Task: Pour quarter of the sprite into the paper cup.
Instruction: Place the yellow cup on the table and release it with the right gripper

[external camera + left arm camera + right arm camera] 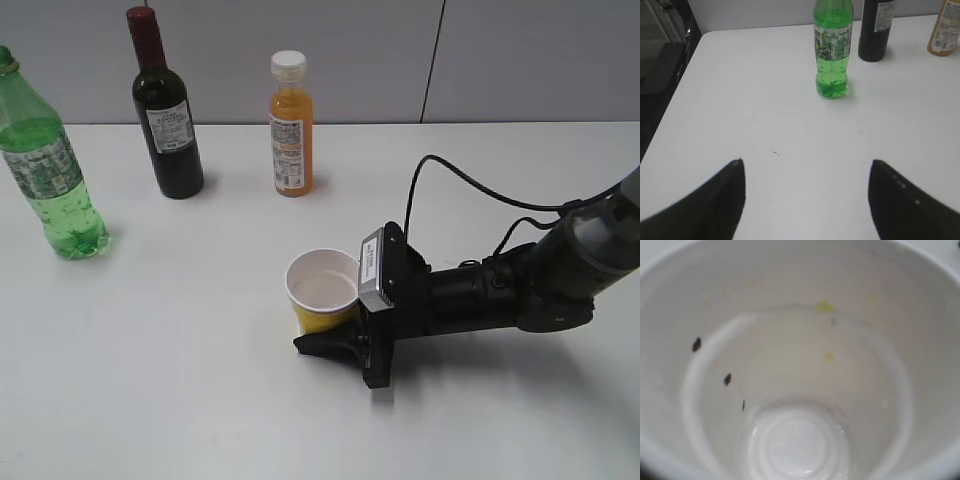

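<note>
1. green and translucent, the sprite (45, 170) stands upright at the far left edge of the exterior frame, cap on as far as can be seen, well apart from the paper cup (322, 290) at lower centre. in the left wrist view the same bottle sits at upper centre, ahead of the open claw.
2. the left gripper (807, 200) is out of the exterior view; its two dark fingertips (715, 200) stand wide apart at the bottom corners of its own view, holding nothing, with bare white table (790, 130) between them and the bottle.
3. the right gripper (335, 335) comes in from the right of the exterior frame, its jaws clamped around the yellow wall of the cup, which stands upright on the table. its wrist camera looks straight down into the cup.
4. the cup looks dry, with a few dark specks and faint yellow marks on the white inside.
5. risk: the bottle is tall on a narrow bumpy base; a fingertip nudging it off-centre could tip it toward the dark wine bottle (165, 110) just beside it in the wrist view.
6. risk: if the cap really is on, tilting would pour nothing; i cannot tell how tight it sits.
7. risk: a hard squeeze on soft paper could crease the rim and narrow the mouth.
8. risk: the orange juice bottle (291, 125) stands behind the cup, in the way of a careless swing across.
9. risk: fizzy liquid may surge and overshoot a quarter.
</note>
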